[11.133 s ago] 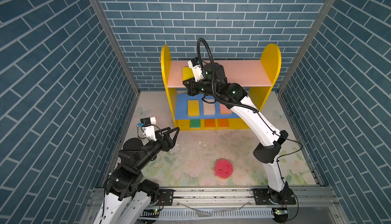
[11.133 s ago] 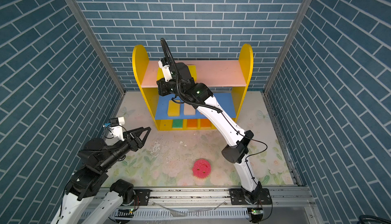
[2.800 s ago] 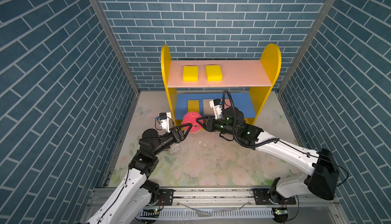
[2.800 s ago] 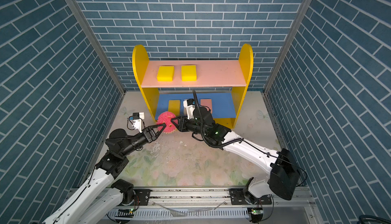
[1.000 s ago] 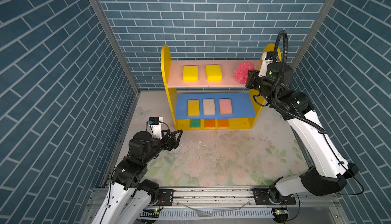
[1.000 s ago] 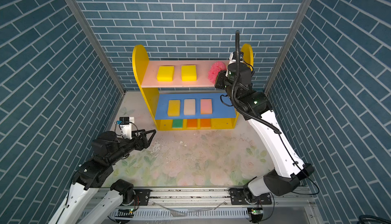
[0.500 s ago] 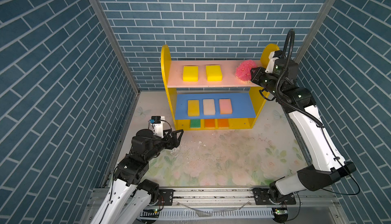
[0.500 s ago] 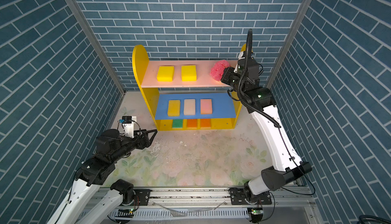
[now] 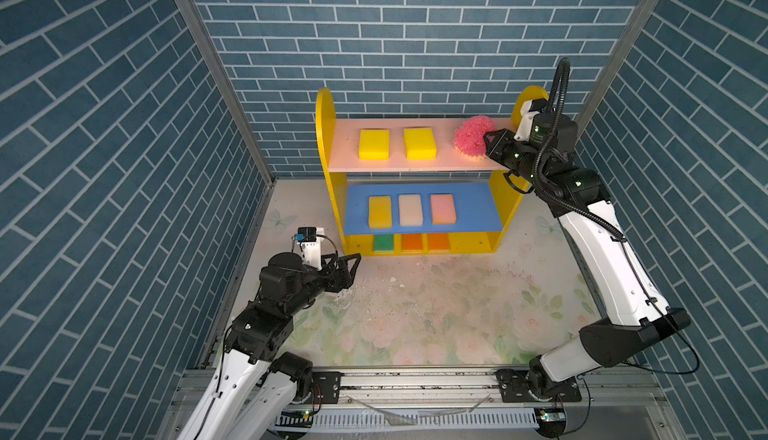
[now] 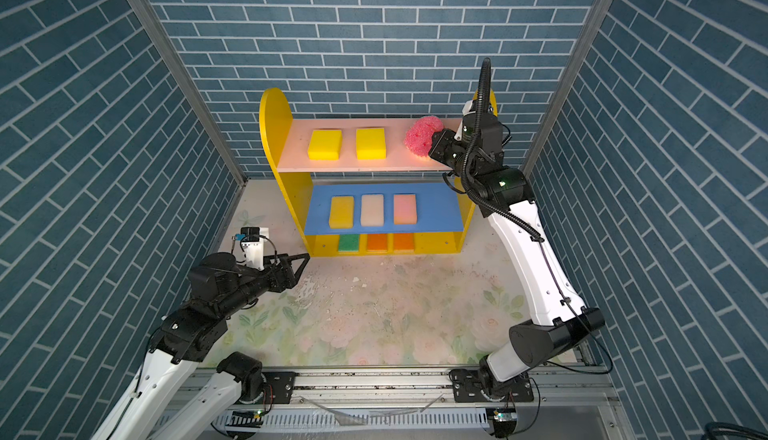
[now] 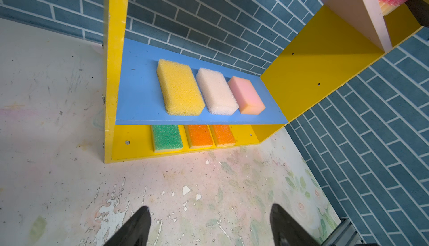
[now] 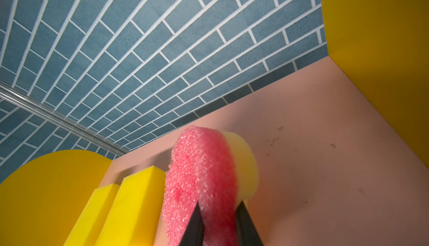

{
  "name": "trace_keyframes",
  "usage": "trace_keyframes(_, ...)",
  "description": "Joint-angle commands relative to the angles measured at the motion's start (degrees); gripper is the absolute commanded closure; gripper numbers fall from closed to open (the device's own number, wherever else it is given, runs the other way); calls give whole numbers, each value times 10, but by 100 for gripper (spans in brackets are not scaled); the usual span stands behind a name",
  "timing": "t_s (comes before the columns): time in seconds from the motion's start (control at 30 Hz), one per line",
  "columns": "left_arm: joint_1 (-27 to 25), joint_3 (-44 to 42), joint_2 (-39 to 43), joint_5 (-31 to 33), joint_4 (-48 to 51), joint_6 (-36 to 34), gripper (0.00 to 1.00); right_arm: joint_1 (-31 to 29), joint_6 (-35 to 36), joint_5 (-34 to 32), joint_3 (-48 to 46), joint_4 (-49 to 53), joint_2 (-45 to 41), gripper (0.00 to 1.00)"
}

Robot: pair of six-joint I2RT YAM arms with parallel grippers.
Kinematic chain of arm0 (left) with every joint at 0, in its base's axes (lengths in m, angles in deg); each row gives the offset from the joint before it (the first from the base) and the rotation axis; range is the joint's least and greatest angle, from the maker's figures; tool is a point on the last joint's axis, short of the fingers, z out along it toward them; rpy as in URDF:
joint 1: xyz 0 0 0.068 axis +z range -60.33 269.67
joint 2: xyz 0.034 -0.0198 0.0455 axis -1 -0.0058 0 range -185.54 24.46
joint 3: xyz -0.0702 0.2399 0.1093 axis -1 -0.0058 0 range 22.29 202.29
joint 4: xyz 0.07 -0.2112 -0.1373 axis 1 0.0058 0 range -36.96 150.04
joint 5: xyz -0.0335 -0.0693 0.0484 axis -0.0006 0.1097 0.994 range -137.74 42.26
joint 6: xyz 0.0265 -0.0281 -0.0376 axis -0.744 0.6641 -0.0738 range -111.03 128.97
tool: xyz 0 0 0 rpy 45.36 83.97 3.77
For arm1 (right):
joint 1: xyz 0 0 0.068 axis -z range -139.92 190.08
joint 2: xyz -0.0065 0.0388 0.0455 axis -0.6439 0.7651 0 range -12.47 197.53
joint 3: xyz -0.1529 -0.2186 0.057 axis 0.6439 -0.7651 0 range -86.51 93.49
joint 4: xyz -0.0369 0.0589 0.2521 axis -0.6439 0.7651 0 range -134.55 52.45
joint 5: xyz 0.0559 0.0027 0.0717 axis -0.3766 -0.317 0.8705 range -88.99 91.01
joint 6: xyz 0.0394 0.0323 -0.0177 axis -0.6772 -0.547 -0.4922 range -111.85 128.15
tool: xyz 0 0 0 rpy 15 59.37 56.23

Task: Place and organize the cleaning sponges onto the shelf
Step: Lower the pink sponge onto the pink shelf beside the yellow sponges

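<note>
Top views: R gripper is clamped on the round pink sponge, holding it tilted on edge over the right end of the shelf's top board; can't tell if it touches the board. Two yellow sponges lie flat nearer the shelf's left panel. Blue board: yellow-orange sponge, cream sponge, pink block in a row. Shelf base: green sponge + two orange sponges. L gripper hangs over the floor just off the shelf's left front corner. L wrist view: its jaws are wide apart w/ nothing btwn, pointing at the shelf's lower levels. R wrist view: both fingers pinch the round sponge's rim, pink face toward the yellow sponges, pale yellow backing toward the shelf's right panel.
</note>
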Motion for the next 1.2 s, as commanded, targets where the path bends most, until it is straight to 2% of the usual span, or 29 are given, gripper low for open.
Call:
trace_keyframes(0.0, 3, -2, 4, 1, -2, -4, 18, -2, -21, 31, 2, 17, 19, 100)
trace_keyframes(0.17, 3, -4, 6, 0, -2, -2, 18, -1, -31, 47, -1, 11, 25, 99)
trace_keyframes(0.5, 3, -5, 11, 6, 4, -4, 18, -2, -31, 24, -24, 6, 7, 78)
trace_keyframes(0.93, 3, -6, 9, 6, 2, -4, 18, -3, -71, 51, -75, -28, -34, 77)
trace_keyframes(1.17, 3, -7, 6, 0, -4, 5, 18, -4, -77, 55, -79, -24, -31, 66)
